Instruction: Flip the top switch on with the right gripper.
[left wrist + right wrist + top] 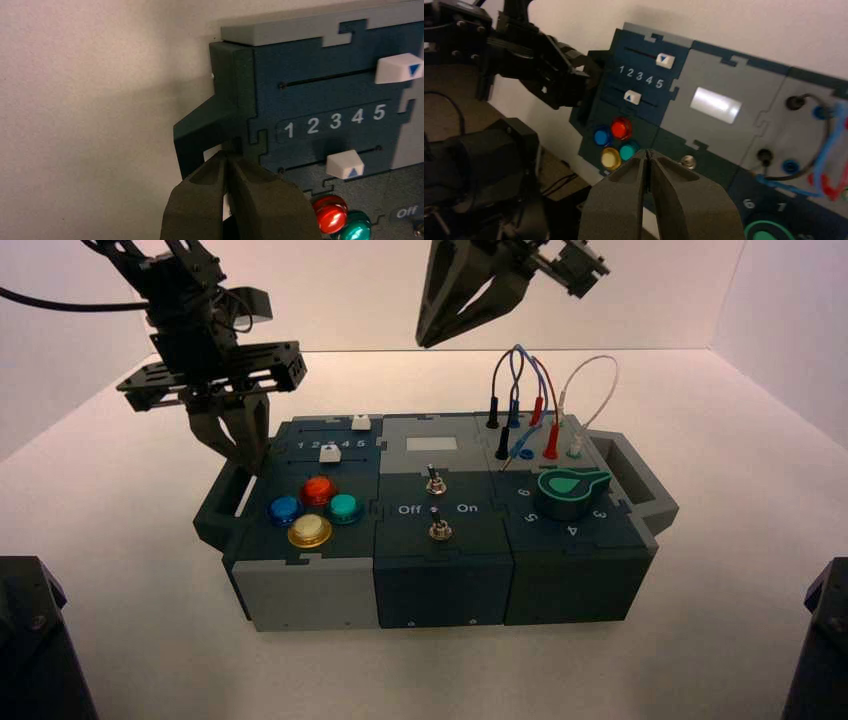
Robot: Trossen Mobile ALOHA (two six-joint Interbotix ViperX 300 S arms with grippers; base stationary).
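The top switch (434, 480) is a small metal toggle in the box's dark middle panel, just below the white display (431, 444). It also shows in the right wrist view (687, 161), close beside my fingertips. My right gripper (428, 340) hangs high above the back of the box, well over the switch, with its fingers shut and empty (649, 152). The bottom switch (438, 530) stands in front, between the words Off and On. My left gripper (240, 455) is shut and empty at the box's left handle (200, 135).
Blue, red, green and yellow buttons (312, 510) and two white sliders (397, 68) fill the left panel. A green knob (572, 490) and looped wires (530, 390) are on the right panel. White walls enclose the table.
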